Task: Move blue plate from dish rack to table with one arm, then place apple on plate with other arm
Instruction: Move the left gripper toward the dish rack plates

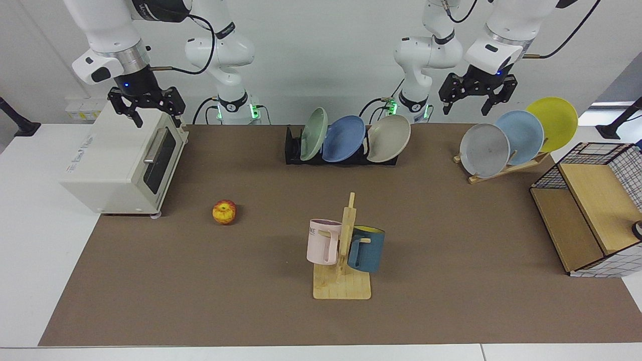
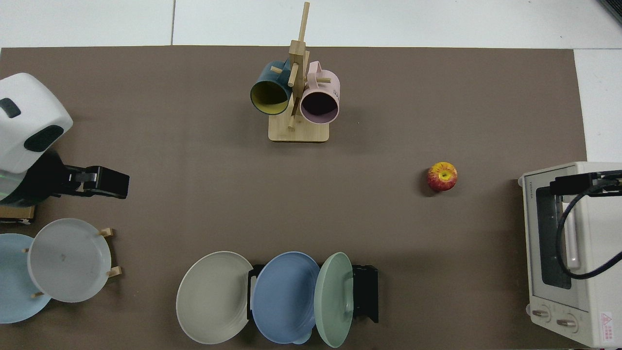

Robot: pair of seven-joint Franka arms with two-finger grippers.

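The blue plate stands on edge in the black dish rack, between a pale green plate and a beige plate, at the far middle of the table. The apple lies alone on the brown mat, near the toaster oven. My right gripper hangs open above the toaster oven, holding nothing. My left gripper hangs open and empty above the wooden plate stand. Both are well away from the rack and the apple.
A white toaster oven sits beside the apple. A wooden mug tree with a pink and a dark blue mug stands mid-table. The wooden stand holds grey, sky-blue and yellow plates. A wire and wood shelf sits beyond it.
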